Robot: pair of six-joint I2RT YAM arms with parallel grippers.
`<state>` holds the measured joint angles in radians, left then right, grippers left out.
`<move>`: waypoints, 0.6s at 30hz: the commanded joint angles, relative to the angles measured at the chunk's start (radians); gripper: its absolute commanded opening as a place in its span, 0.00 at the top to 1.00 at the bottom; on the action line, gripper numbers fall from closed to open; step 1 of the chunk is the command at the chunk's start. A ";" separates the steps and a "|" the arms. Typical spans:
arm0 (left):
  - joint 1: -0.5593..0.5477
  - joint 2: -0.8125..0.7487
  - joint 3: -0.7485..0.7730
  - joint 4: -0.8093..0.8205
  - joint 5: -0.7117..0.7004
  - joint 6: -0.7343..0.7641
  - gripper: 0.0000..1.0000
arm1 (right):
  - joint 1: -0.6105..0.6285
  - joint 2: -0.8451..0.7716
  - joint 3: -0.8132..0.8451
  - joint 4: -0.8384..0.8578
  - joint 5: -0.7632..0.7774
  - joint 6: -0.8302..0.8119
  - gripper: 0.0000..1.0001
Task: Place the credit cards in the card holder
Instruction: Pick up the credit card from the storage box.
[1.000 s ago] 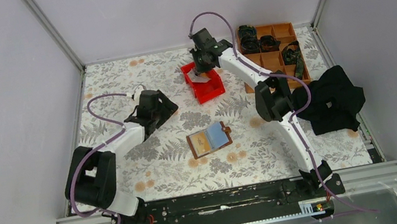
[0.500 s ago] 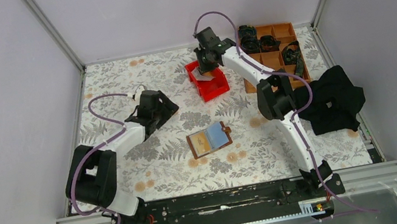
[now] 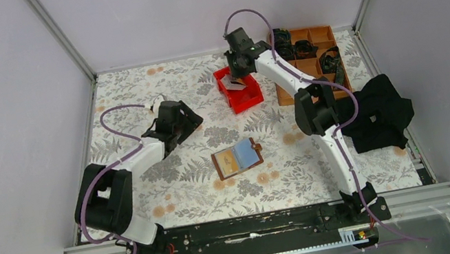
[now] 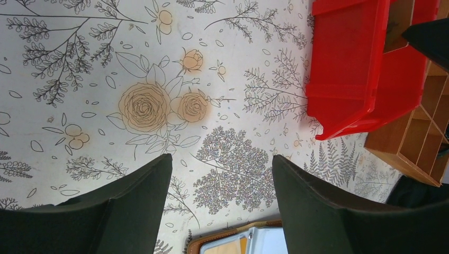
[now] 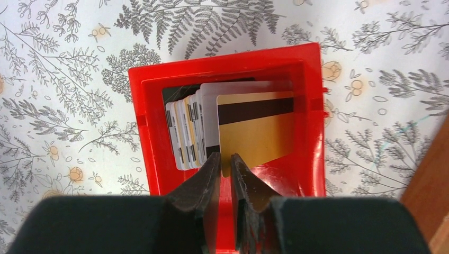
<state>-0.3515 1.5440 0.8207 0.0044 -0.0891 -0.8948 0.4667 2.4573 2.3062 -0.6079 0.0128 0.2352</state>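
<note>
One gold card (image 5: 259,132) pinched in my right gripper (image 5: 226,159); red bin (image 5: 227,61) slid with it, so maybe it's stuck; left gripper (image 4: 222,161) wide.

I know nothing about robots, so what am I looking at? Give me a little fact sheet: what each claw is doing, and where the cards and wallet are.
right gripper: pinched shut on a gold card, over the red bin
left gripper: open, empty, hanging over the flowered table
other cards: standing in a stack inside the red bin
wallet: lying open on the table between the two arms, nothing touching it
</note>
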 commanded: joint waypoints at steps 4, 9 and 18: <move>0.008 0.020 0.031 0.054 0.018 0.011 0.24 | -0.019 -0.086 0.000 0.005 0.085 -0.043 0.81; 0.008 0.021 0.031 0.053 0.019 0.014 0.24 | -0.025 -0.076 0.001 0.002 0.099 -0.053 0.81; 0.008 0.024 0.023 0.051 0.021 0.022 0.24 | -0.030 -0.039 0.018 0.008 0.122 -0.067 0.81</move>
<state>-0.3515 1.5570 0.8230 0.0082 -0.0837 -0.8944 0.4473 2.4409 2.3047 -0.6079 0.0898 0.1925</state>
